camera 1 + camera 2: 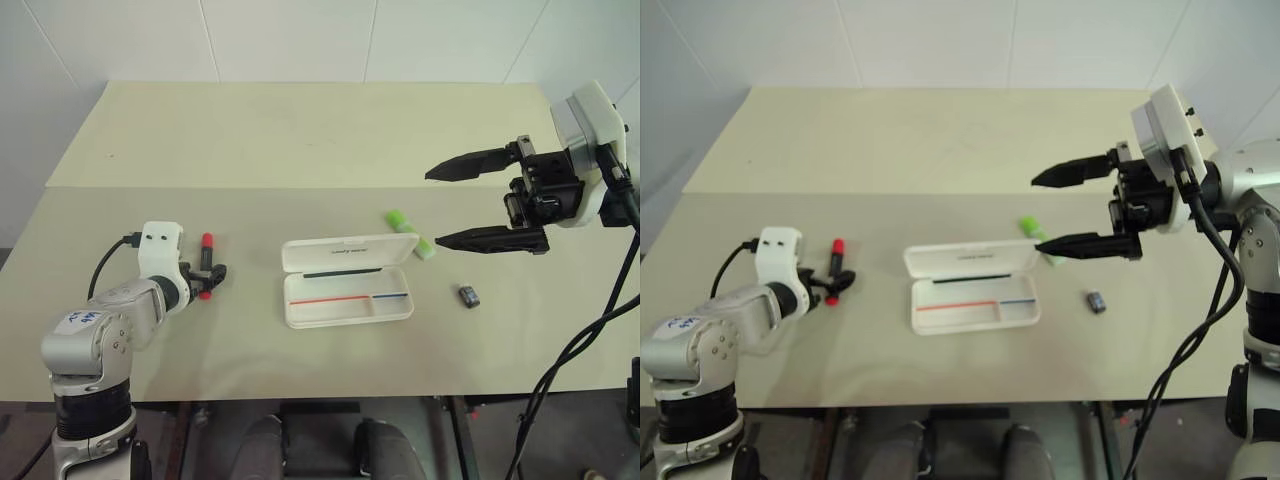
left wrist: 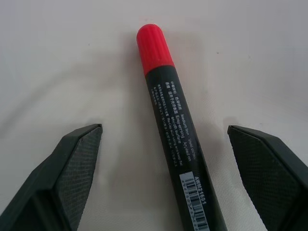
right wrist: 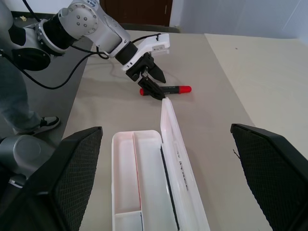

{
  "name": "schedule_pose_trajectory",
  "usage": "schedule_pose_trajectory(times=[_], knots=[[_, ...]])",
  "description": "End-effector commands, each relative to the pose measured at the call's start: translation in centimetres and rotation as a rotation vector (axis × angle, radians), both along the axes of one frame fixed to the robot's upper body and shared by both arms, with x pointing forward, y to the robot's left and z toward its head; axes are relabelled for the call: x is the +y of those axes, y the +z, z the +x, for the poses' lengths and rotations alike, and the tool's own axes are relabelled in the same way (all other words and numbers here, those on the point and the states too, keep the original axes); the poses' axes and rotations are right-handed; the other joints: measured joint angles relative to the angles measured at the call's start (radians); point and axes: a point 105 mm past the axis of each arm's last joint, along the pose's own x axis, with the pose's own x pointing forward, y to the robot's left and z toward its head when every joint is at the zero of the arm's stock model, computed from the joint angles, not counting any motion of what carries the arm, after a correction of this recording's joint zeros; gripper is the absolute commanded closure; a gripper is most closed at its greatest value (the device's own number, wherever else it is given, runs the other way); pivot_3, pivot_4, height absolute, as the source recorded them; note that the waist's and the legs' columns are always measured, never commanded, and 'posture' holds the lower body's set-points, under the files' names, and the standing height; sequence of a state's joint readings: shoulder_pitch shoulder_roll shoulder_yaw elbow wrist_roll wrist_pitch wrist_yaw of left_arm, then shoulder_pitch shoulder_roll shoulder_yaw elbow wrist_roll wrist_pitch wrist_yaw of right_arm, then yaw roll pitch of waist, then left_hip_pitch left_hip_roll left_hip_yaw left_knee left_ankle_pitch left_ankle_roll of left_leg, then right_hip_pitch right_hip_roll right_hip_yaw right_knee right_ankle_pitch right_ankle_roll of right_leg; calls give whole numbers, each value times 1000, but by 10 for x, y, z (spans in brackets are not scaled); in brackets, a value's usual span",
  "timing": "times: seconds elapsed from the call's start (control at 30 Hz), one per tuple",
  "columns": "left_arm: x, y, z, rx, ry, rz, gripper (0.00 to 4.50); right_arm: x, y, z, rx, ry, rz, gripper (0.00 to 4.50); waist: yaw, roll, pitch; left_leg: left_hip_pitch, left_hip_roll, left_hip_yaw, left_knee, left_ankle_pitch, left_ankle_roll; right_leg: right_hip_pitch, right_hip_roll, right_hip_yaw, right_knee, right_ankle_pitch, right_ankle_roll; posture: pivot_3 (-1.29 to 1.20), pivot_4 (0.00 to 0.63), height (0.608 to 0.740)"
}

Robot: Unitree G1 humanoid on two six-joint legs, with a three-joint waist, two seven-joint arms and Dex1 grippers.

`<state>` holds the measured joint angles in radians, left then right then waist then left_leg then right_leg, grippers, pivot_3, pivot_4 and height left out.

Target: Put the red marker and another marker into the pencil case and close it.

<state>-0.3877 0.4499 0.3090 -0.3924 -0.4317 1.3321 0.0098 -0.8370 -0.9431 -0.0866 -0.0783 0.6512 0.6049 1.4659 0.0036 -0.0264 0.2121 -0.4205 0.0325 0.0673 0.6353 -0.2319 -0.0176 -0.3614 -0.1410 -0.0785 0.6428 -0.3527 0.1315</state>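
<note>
Lying on a beige table (image 1: 300, 140), seemingly white-walled.

a pale cream table (image 1: 300, 140) spans the scene, a seam running across it where two tops meet. behind it stands a white tiled wall (image 1: 300, 40). beyond the table's edge lies grey floor (image 3: 91, 101), with a dark brown door (image 3: 139, 12) further back.

The red marker's (image 2: 175, 130) rear end is cut off by the edge.
</note>
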Motion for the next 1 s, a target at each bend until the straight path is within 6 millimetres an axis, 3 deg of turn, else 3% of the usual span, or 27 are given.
schedule_pose_trajectory(times=[0.03,0.17,0.27,0.6,0.77,0.9,1.0], knots=[[2,-13,7,31,34,12,41,-1,3,-8,-35,9,-48,0,5,3,-2,1,0,1,0,0,0,1,0,0,0,0,0,0,150,740],[-9,-15,13,23,4,16,41,-7,-18,-2,-24,-38,-154,0,23,4,-3,3,0,3,1,0,0,2,0,0,1,0,0,0,150,740],[-16,-17,19,19,-22,38,662,-5,-17,-4,-18,-31,-136,0,26,6,-4,3,-1,3,1,0,0,3,-1,0,1,0,0,0,150,740],[-47,-1,46,-41,-129,82,3822,0,-12,-7,-27,-22,-115,0,52,6,-4,1,-1,1,5,0,0,3,-2,-3,2,0,0,0,150,740],[-33,16,38,-103,-193,181,3901,-1,-11,-7,-30,-39,-114,0,46,6,-4,-2,-1,0,8,-1,0,2,-1,-3,1,0,0,0,150,740],[-12,60,20,-205,-319,254,3901,-3,-9,-7,-32,-60,-115,0,26,0,-1,-4,0,1,7,-3,-1,0,1,-2,0,0,0,0,150,740],[-22,91,-1,-288,-520,265,3901,-5,-9,-6,-29,-77,-117,0,17,0,-1,-4,1,2,2,-3,-1,-1,1,-2,-2,0,0,0,150,740]])
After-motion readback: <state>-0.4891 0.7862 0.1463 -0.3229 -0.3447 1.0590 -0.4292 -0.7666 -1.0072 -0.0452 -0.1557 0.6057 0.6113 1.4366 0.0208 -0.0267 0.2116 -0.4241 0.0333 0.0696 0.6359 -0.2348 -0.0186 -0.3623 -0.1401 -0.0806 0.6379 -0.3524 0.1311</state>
